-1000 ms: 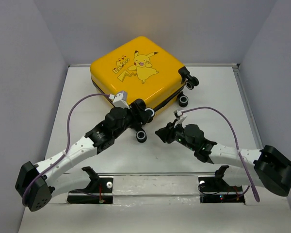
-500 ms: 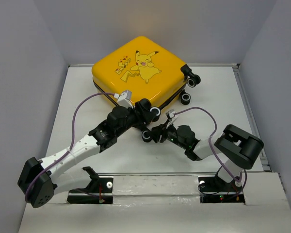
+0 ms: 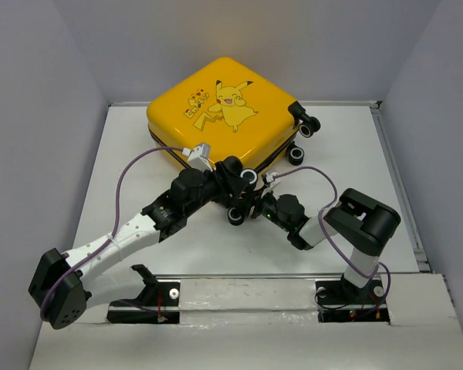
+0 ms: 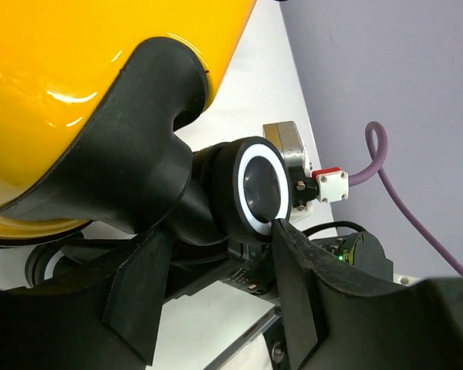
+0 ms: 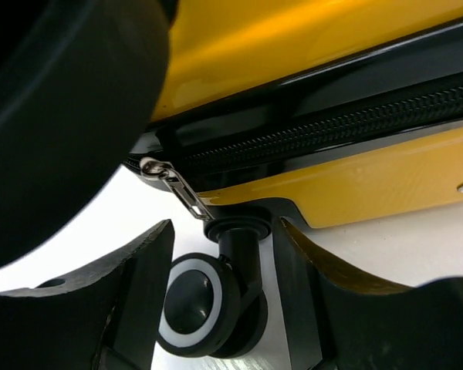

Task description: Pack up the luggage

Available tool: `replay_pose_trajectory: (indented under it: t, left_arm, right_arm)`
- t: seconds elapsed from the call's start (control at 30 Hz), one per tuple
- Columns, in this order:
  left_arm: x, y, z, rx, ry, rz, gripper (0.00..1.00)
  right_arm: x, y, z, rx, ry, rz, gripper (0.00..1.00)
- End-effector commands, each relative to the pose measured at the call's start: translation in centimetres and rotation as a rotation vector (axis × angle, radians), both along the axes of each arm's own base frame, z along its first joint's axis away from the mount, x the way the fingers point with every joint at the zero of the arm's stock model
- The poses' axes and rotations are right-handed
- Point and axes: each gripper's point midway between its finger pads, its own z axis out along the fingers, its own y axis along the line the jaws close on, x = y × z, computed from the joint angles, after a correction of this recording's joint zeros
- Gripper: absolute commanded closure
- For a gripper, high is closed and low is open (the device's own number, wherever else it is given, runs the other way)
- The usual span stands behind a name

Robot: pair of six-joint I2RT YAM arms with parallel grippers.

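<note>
The left gripper (image 4: 220, 235) is sitting with its jaws apart at a middling width, holding a caster (image 4: 258, 189) at the near corner of the luggage (image 3: 216, 108); the right gripper (image 5: 225, 227) is standing apart and gripping nothing, its fingers (image 5: 139, 293) reaching either side of a second caster (image 5: 204, 308) without clearly touching it. The luggage is lying flat at the far middle of the table (image 3: 139, 154), print side up, its two halves closed on each other. The zip (image 5: 332, 123) is looking shut along the stretch the right wrist view is showing, with the pull (image 5: 172, 183) hanging just above the second caster; the rest of the zip is hidden. So the packing is probably nearing its end, with the lid down and the seen part zipped. What is left is likely finishing the zip or standing the case up, though whether anything is inside cannot be told. The luggage is turned cornerwise, one corner pointing near and one far. Its wheel end is facing near right, so its long axis is likely running from near right to far left, though it is looking close to square
</note>
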Motion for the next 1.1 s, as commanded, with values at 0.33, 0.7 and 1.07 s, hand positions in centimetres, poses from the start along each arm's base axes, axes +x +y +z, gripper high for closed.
replay_pose_trajectory:
  t: [0.33, 0.7, 1.07]
  left_arm:
    - [-0.6, -2.0, 6.6, -0.127, -0.184, -0.085, 0.94]
    - [-0.5, -1.5, 6.5, -0.127, -0.186, -0.063, 0.94]
    - [-0.2, -1.6, 6.3, -0.115, -0.188, -0.06, 0.94]
  right_arm:
    - [1.1, -0.2, 13.2, 0.346, -0.365, -0.033, 0.43]
    - [0.9, -3.1, 14.6, 0.367, -0.385, -0.14, 0.4]
    - [1.4, -1.3, 15.2, 0.396, -0.389, -0.088, 0.52]
